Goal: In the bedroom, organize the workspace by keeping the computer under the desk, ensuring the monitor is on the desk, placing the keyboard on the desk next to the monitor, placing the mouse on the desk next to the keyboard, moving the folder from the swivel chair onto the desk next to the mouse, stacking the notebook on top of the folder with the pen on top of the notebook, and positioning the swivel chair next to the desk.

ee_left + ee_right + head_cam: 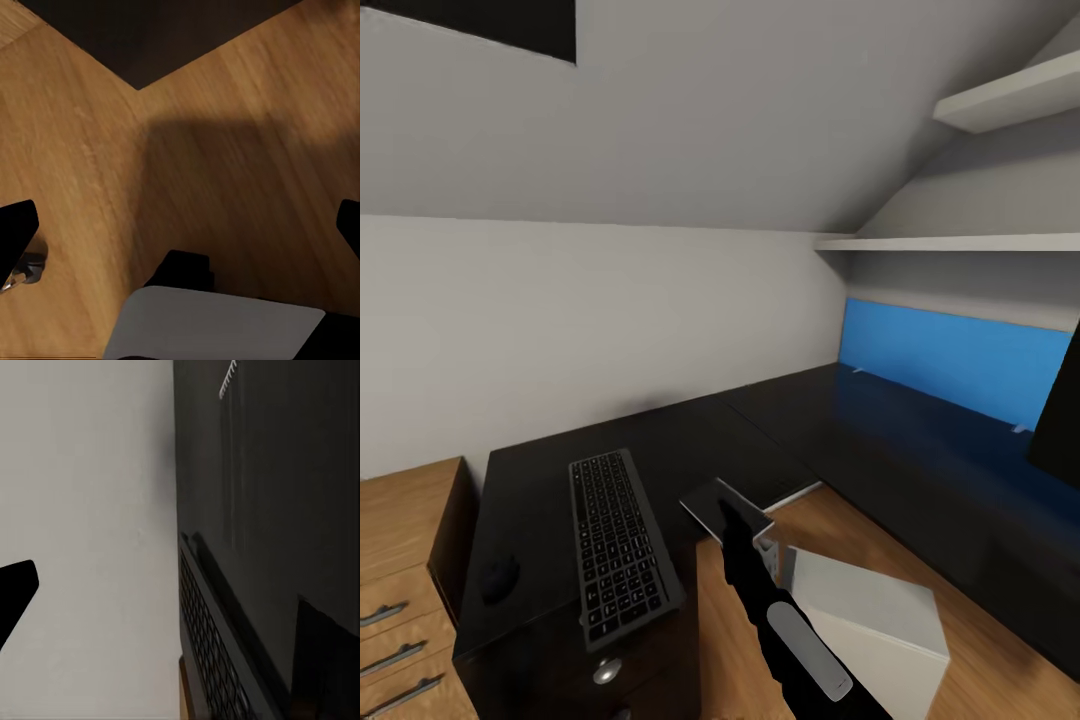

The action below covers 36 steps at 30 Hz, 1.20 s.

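Note:
The black L-shaped desk fills the middle of the head view. On its left wing lies the dark grey keyboard, with the dark mouse to its left. The pale grey computer stands on the wooden floor inside the desk's corner. A black edge of the monitor shows at far right. My right gripper reaches the desk's inner edge beside a flat dark slab that I cannot identify; one fingertip shows, nothing between. My left gripper hangs open over bare floor.
A bright blue panel stands along the desk's back wall at right, under white shelves. A light wooden drawer cabinet adjoins the desk's left end. A small chrome piece sits on the floor by a left finger.

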{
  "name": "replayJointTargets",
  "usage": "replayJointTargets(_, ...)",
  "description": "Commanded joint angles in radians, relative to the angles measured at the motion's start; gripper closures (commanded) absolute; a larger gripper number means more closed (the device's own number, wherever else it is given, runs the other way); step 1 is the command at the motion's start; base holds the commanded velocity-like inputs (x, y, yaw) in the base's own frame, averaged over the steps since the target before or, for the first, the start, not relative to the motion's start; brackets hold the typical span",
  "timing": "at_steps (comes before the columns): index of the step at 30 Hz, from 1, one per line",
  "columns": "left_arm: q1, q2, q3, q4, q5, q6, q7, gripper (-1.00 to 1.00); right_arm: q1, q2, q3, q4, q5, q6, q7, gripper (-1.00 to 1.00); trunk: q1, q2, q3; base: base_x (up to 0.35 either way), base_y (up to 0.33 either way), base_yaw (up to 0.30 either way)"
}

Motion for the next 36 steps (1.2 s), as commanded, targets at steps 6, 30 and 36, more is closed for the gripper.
replayJointTargets(6, -0.001, 0.001, -0.008, -0.002, 0.005, 0.006, 0.009, -1.00, -0.001, 0.000, 0.004, 0.001, -0.010, -0.008, 0.006, -1.00, 0.000, -0.001, -0.001, -0.208, -0.057, 0.000)
replayJointTargets(30, -0.001, 0.002, -0.009, -0.002, 0.005, 0.006, 0.009, -1.00, -0.001, 0.000, 0.004, 0.020, -0.008, -0.008, 0.009, -1.00, 0.000, -0.001, -0.001, -0.118, -0.112, 0.000)
replayJointTargets(36, -0.001, 0.002, -0.008, -0.002, 0.005, 0.006, 0.009, -1.00, -0.001, -0.002, 0.003, 0.021, -0.008, -0.008, 0.008, -1.00, 0.000, -0.001, -0.001, -0.011, -0.012, 0.000)
